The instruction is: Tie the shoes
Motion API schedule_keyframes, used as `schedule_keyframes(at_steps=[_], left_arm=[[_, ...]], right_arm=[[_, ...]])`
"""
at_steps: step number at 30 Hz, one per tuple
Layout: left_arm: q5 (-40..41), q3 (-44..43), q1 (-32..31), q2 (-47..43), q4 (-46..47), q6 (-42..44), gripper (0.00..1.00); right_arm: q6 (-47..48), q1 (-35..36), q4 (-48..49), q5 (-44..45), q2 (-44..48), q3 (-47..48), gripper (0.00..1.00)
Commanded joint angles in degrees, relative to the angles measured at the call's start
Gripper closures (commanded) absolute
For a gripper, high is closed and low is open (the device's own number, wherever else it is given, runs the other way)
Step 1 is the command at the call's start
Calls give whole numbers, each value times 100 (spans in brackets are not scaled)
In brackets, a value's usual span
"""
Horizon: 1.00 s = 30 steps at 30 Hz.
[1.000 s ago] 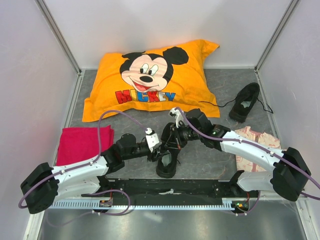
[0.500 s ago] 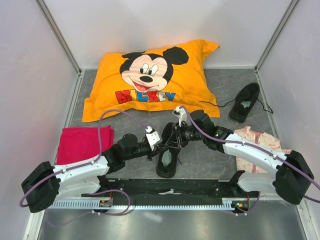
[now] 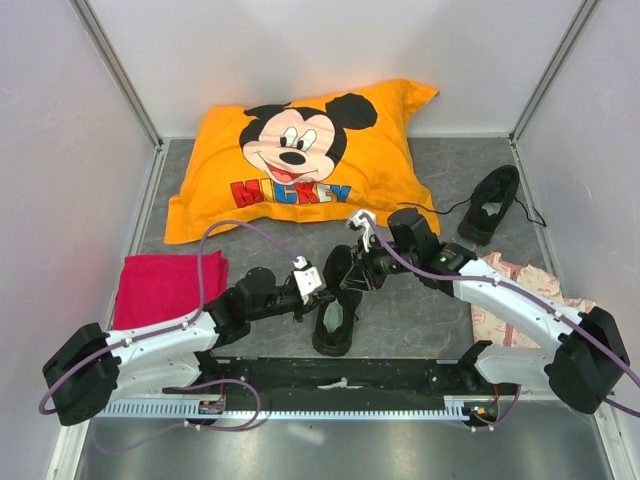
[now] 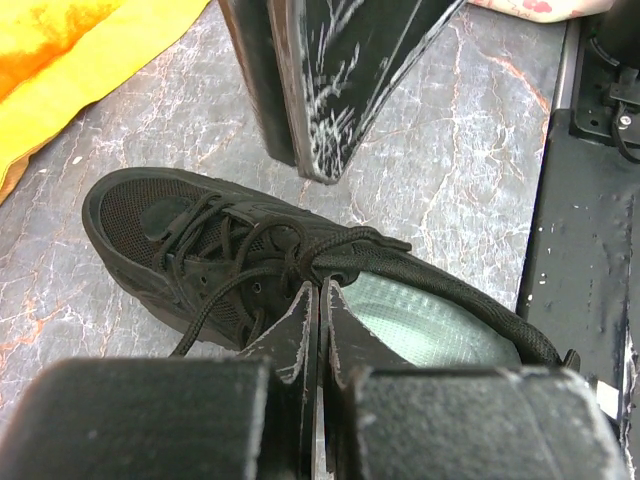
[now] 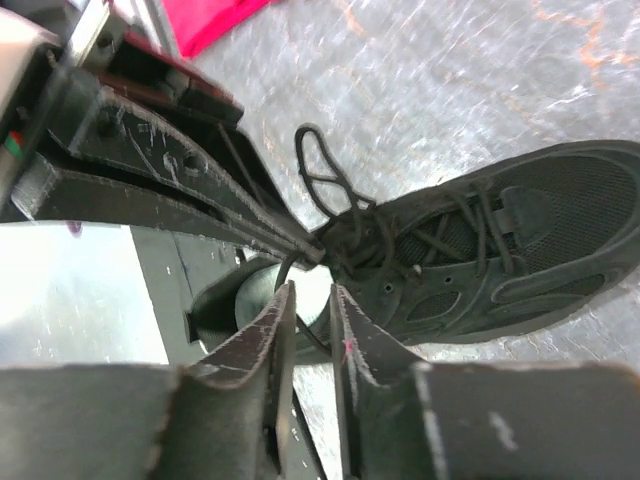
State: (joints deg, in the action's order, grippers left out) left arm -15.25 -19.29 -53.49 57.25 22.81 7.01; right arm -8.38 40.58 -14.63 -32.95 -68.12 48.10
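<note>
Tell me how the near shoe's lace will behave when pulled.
The lace is thin and droops in a slack loop, so likely floppy and light. It threads through eyelets on the near shoe, so a hard tug probably drags the shoe too.

Left tool (image 4: 320, 290) pinched, right tool (image 5: 312, 292) slightly parted

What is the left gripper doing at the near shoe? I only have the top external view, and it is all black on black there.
Observer: The left gripper is shut on a lace right at the near shoe's collar.
Operator: And the right one?
Observer: The right gripper faces it tip to tip, with a narrow gap between its fingers.
Operator: Any loop formed?
Observer: Yes, one small loop sticks out from the laces over the table.
</note>
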Motion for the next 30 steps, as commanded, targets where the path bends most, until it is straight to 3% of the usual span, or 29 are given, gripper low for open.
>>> schedule_keyframes(at_steps=[1,7,19,22,24,26,30], left_arm=[[-84,-93,-21,-83,145,275,98],[-84,-119,-21,-65,136,310,98],[-418,-84,-21,-48,136,512,98],[-409,-93,-21,-48,136,583,98],[-409,-93,-12,-48,154,600,98],[-383,-101,-21,-57,154,548,99],[-243,-128,-21,-39,180,337,96]], right_arm=[[688,-15,-337,-510,-175,332,75],[803,3,-646,-932,-298,394,57],[566,64,-461,-976,-923,797,62],[636,56,-488,-977,-984,850,73],[662,64,-540,-1029,-1045,877,91],[601,73,-523,-1055,-1063,894,99],[241,82,-252,-1108,-993,798,100]])
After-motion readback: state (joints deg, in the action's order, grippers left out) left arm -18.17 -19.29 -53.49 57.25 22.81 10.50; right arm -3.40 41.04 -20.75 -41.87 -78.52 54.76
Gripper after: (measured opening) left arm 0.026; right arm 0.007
